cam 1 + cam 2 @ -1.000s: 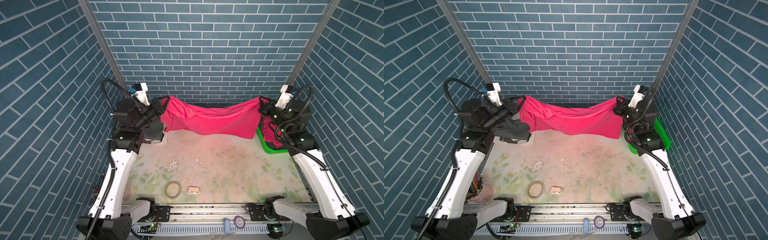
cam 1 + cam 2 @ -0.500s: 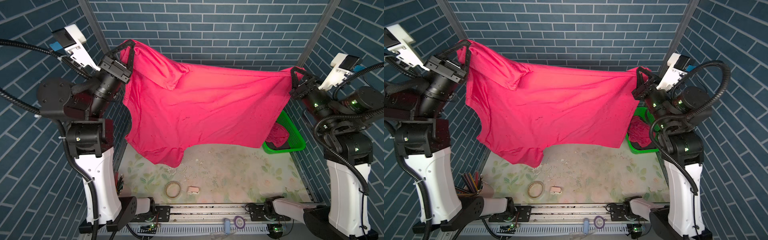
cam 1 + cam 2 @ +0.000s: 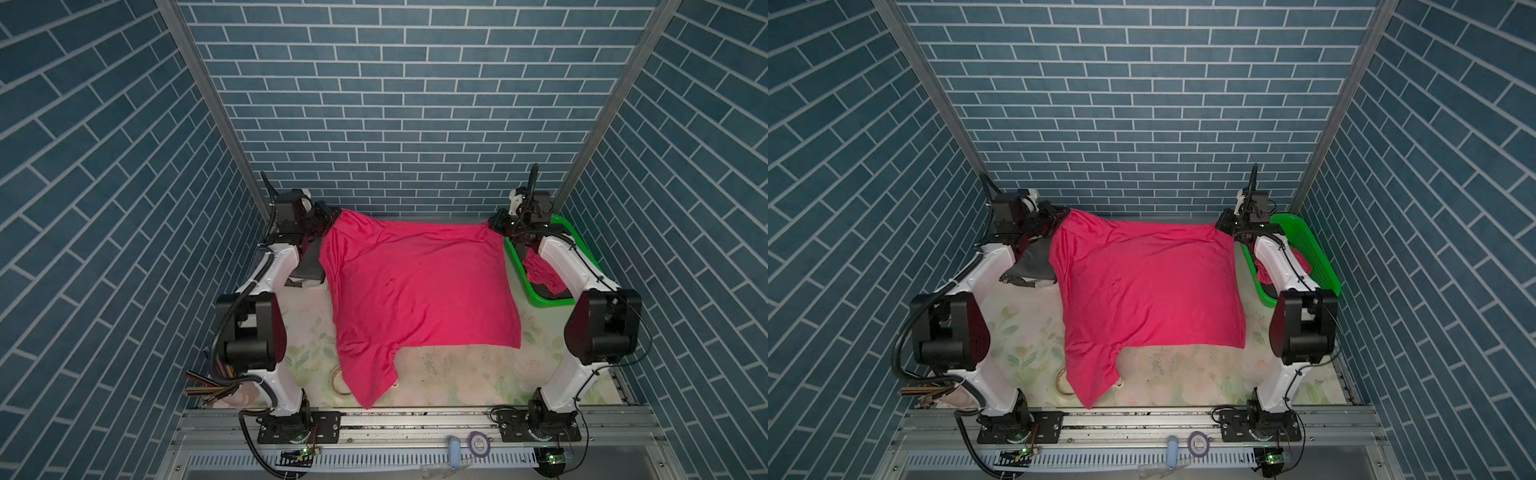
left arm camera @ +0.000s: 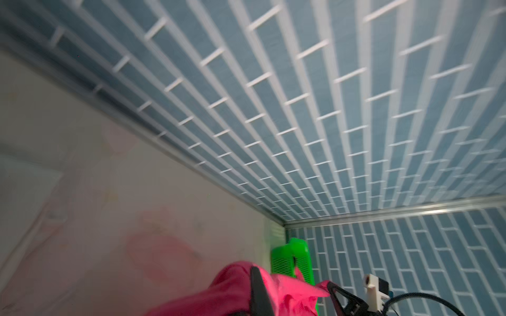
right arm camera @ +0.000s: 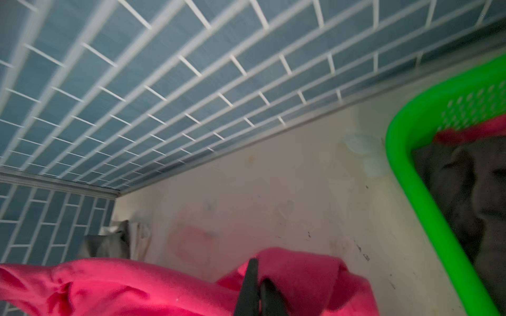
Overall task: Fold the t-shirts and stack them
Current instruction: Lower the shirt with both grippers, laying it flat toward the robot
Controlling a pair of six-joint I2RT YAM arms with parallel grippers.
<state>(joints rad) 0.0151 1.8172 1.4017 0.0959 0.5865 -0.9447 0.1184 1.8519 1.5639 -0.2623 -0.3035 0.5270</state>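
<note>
in both top views the pink shirt (image 3: 419,291) (image 3: 1150,291) is spread across the middle of the table (image 3: 457,374). its far edge is stretched between the two grippers at the back. the left gripper (image 3: 332,216) (image 3: 1061,216) is clamped on the far left corner. the right gripper (image 3: 493,224) (image 3: 1222,226) is clamped on the far right corner. a loose flap of the shirt reaches toward the near rail and covers part of a ring (image 3: 337,380). a grey shirt (image 3: 309,268) (image 3: 1034,264) lies at the back left, touching the pink shirt's left edge. the green basket (image 3: 540,297) (image 3: 1325,266) sits at the back right, with the right arm crossing above it and pink cloth (image 3: 540,274) inside.

the left wrist view is blurred. a dark finger (image 4: 258,292) presses into a bunched fold of the pink shirt (image 4: 230,290), so the grip is closed on cloth. the basket (image 4: 299,258) stands beyond it by the far wall.

in the right wrist view, two dark fingers (image 5: 250,284) meet with the pink shirt (image 5: 109,287) pinched between them. the cloth runs off sideways along the frame's edge. the basket rim (image 5: 427,208) curves close by, with dark cloth (image 5: 465,191) and a strip of pink inside. the grey shirt (image 5: 109,243) shows small in the far corner.
</note>
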